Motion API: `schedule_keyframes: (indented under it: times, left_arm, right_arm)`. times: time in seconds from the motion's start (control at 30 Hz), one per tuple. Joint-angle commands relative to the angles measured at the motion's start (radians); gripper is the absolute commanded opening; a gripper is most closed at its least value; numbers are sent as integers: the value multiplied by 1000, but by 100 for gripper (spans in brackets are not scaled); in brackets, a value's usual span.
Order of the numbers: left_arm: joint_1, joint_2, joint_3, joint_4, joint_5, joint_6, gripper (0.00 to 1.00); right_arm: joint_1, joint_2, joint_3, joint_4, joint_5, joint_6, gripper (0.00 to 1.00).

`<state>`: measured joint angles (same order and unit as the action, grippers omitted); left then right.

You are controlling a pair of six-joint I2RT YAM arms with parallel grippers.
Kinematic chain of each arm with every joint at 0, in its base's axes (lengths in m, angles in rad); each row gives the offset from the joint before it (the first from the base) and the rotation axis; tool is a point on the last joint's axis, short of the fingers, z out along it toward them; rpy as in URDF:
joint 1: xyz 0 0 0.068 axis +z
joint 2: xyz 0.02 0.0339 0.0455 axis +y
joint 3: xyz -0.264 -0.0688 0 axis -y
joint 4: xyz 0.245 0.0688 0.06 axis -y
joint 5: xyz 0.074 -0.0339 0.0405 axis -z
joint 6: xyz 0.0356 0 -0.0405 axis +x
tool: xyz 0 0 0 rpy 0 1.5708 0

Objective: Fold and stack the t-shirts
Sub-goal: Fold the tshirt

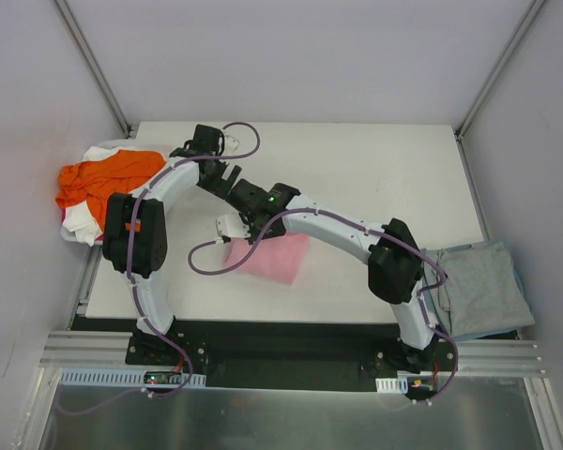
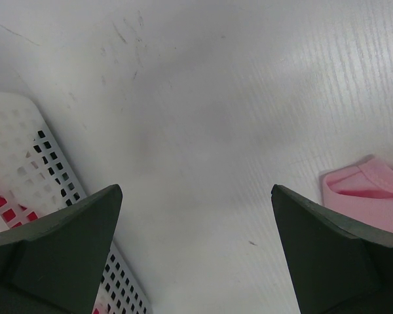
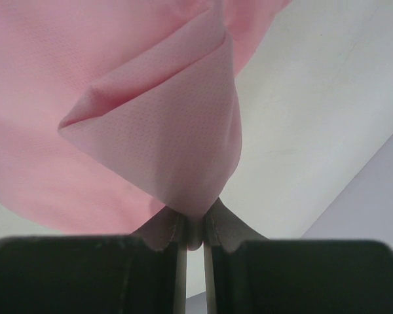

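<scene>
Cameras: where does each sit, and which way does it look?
Top external: above and behind, looking down at table, left arm, right arm, pink t-shirt.
Left wrist: on left arm, looking down past open left gripper at table, white basket.
Right wrist: on right arm, looking along right gripper, shut on pink t-shirt.
Both wrist views share pink t-shirt.

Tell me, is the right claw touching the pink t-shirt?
Touching. The right wrist view shows the right claw clamped on a fold of the pink t-shirt.

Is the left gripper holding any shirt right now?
No, the left gripper stands wide open over the table, with nothing gripped.
</scene>
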<state>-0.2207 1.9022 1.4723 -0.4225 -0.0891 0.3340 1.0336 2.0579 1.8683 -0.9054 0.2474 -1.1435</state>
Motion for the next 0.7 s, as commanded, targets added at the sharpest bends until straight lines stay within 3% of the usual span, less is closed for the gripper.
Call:
schedule_keyframes:
  times: [0.0,0.27,0.47,0.67]
  left_arm:
    - [12,-54,2,10,-37,10,99]
    - [12,-55,8,11,-55,3,99]
    - [12,-71,6,10,-52,3,99]
    - [12,-74,-1,10,-49,2,99]
  right_arm:
    - [-17,33,75,23,0,-61,5]
    - [-40,107,123,53,-20,-105,7]
    - [-55,134,112,105,-46,-139,16]
    - [-66,171,127,138,-59,-163,19]
